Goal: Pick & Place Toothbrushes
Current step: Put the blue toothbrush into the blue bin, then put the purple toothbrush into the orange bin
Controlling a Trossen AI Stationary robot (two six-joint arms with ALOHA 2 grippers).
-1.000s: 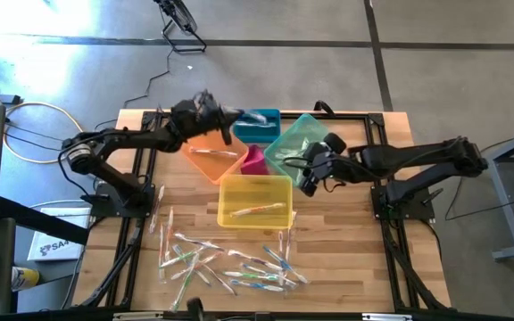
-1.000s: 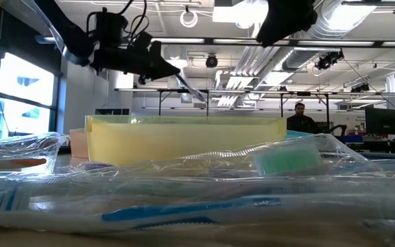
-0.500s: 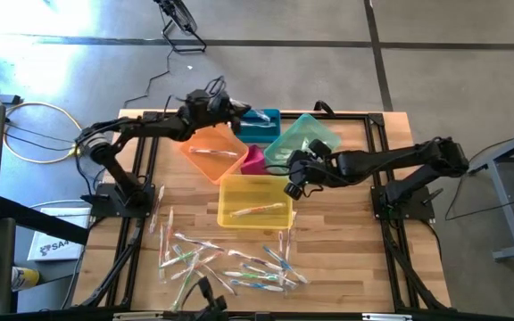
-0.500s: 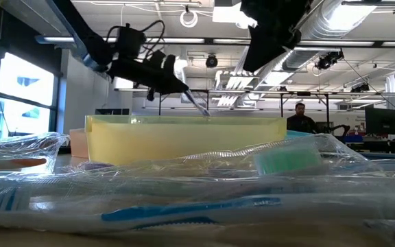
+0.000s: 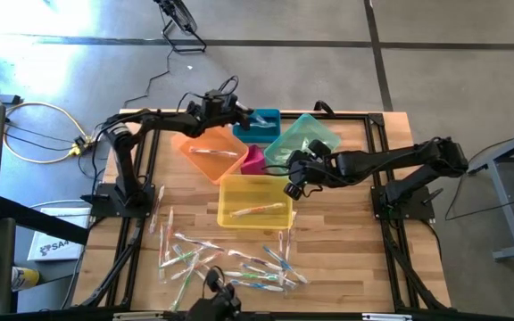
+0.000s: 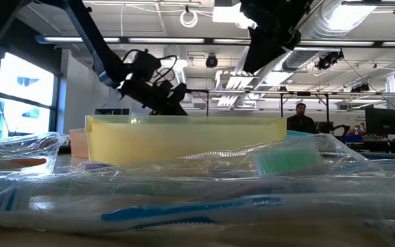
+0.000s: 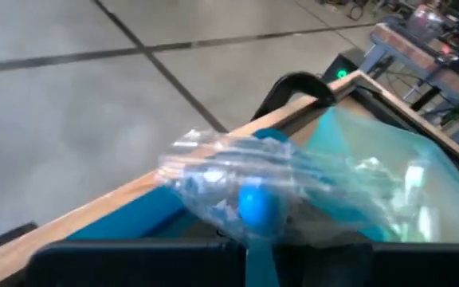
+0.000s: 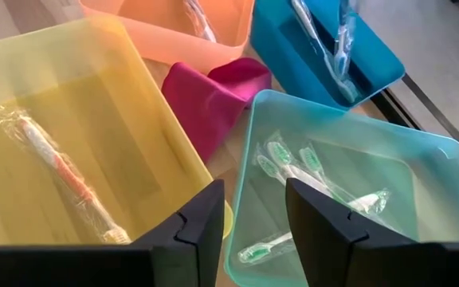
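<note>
**Left arm holds a blue toothbrush over the blue bin**

The left gripper (image 5: pixel 239 114) is at the far side of the table, above the blue bin (image 5: pixel 266 126). Its fingers are closed on a wrapped toothbrush (image 7: pixel 245 191) with a blue part, which hangs over this bin. The right gripper (image 5: pixel 294 178) is between the teal bin (image 5: pixel 303 141) and the yellow bin (image 5: pixel 253 200), and its fingers (image 8: pixel 205 227) are apart and hold nothing.

One toothbrush with orange marks (image 8: pixel 58 171) lies in the yellow bin, and several green ones (image 8: pixel 309 179) lie in the teal bin. One more lies in the orange bin (image 5: pixel 212 153). A small pink bin (image 8: pixel 213 100) stands between the others. Many wrapped toothbrushes (image 5: pixel 230 263) are scattered on the near part of the wooden table (image 5: pixel 346 241).
</note>
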